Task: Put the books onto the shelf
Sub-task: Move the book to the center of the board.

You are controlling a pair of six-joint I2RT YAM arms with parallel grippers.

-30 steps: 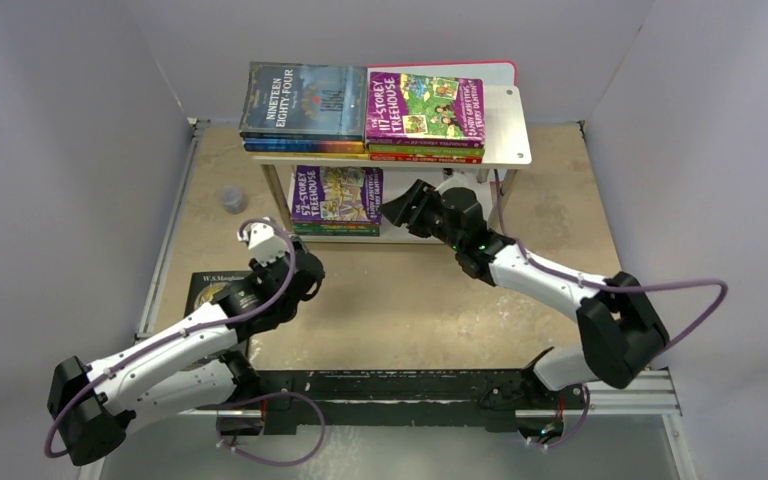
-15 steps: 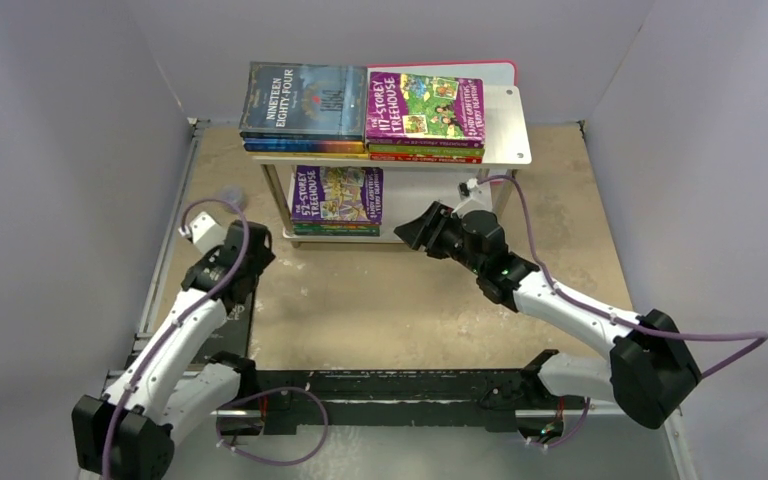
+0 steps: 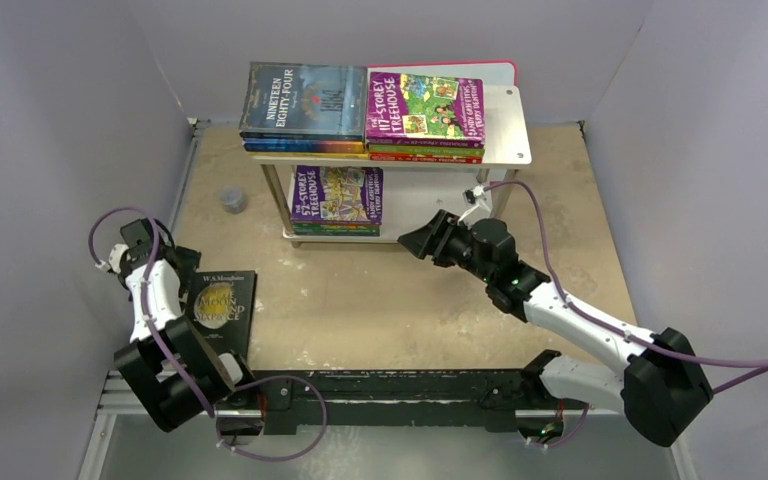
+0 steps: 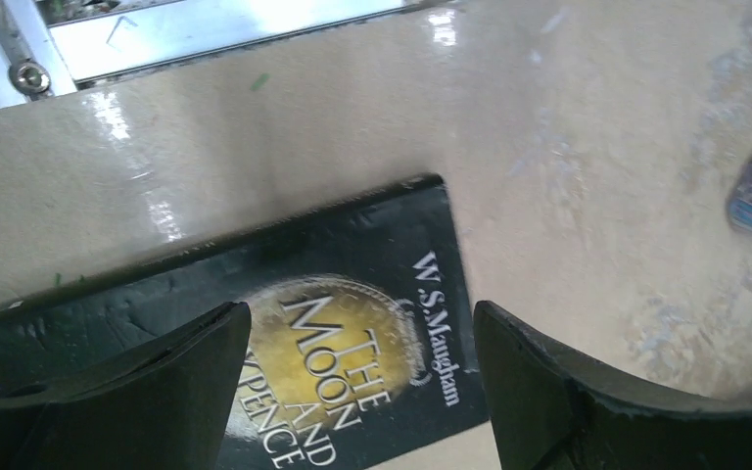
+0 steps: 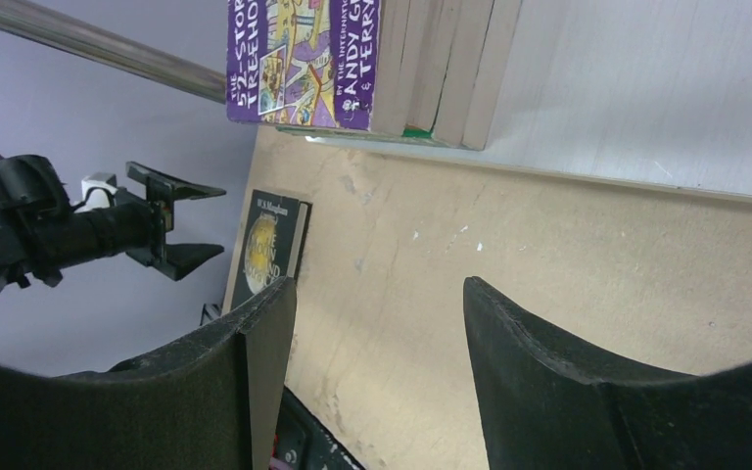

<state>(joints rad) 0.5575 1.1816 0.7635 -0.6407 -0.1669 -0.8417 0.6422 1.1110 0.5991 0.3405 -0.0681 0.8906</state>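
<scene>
Grey-walled and floored with a tan board [image 3: 410, 300], the cell had the shelf [image 3: 505, 140] standing at its far middle. On the shelf's top tier lay two stacks of books, touching: the left one topped by the dark blue Nineteen Eighty-Four [image 3: 305, 100], the right one by the purple 117-Storey Treehouse [image 3: 425, 105]. At the left of the lower tier lay a third stack with the 52-Storey Treehouse [image 3: 337, 193] uppermost. The black Moon and Sixpence [image 3: 222, 308] lay flat on the board, in front of the shelf and off to its left. The left gripper [image 4: 362, 313] hung close by that book, jaws spread wide with nothing between them. The right gripper [image 5: 380, 284] hovered just in front of the shelf's lower tier, right of the third stack, jaws also apart and empty. A small grey cap [image 3: 231, 200] sat just left of the shelf
</scene>
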